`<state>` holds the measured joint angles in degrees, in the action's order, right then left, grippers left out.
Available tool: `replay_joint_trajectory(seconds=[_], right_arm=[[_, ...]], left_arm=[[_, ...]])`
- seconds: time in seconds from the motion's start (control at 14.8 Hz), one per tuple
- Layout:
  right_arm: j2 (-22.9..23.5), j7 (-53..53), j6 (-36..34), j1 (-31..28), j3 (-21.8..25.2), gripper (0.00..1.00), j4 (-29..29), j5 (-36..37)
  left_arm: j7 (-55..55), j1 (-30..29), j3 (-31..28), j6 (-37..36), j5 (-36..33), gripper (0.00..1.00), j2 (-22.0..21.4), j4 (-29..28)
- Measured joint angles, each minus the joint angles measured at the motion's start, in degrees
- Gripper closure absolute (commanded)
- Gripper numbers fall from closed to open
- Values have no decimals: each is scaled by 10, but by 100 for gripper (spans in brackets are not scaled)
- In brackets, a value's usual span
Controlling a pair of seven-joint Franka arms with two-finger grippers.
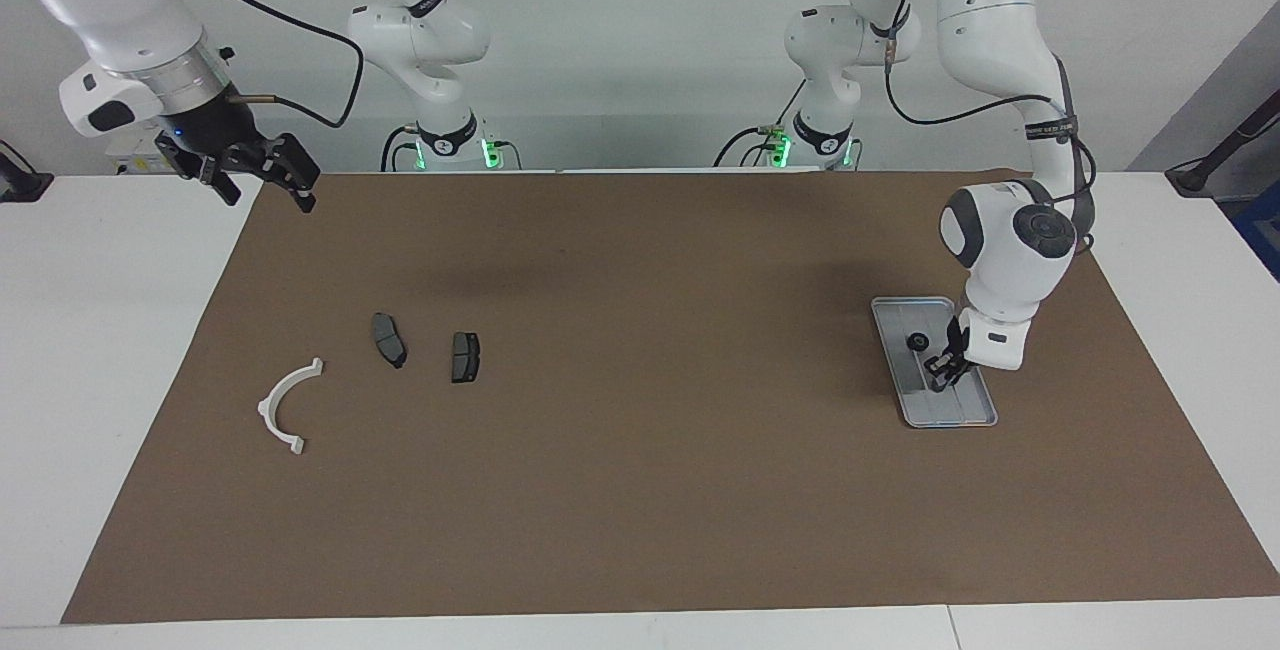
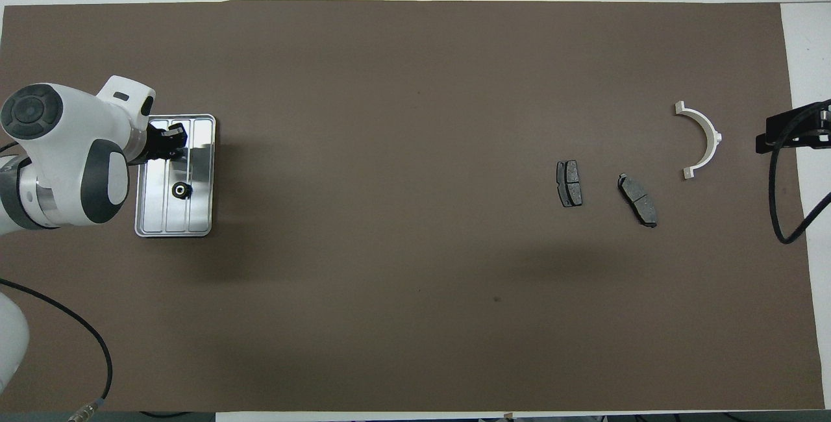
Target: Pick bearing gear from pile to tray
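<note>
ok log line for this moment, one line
left hand: partly shut, over tray | gear: in tray | right hand: open, waiting

From above, the right pincer (image 2: pixel 789 128) is cut off at the picture's edge, only its dark tip showing. The left arm's white wrist covers the tray's (image 2: pixel 203 214) edge. The gear's (image 2: pixel 180 191) teeth are too small to make out.
</note>
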<state>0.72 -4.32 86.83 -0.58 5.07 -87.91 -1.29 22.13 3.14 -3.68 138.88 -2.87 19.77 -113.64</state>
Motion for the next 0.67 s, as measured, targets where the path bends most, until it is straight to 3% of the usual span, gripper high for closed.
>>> replay_joint_trajectory(seconds=[0.13,0.2,0.54,0.67], right_arm=[[-1,0,0,0,0,0,0,0],[-1,0,0,0,0,0,0,0],[-2,0,0,0,0,0,0,0],[-3,0,0,0,0,0,0,0]], left_arm=[[0,0,0,11,0,9,-3,-8],[0,0,0,12,0,0,-3,-10],[-1,0,2,12,0,0,-6,-5],[-1,-1,1,-22,0,0,-23,10]])
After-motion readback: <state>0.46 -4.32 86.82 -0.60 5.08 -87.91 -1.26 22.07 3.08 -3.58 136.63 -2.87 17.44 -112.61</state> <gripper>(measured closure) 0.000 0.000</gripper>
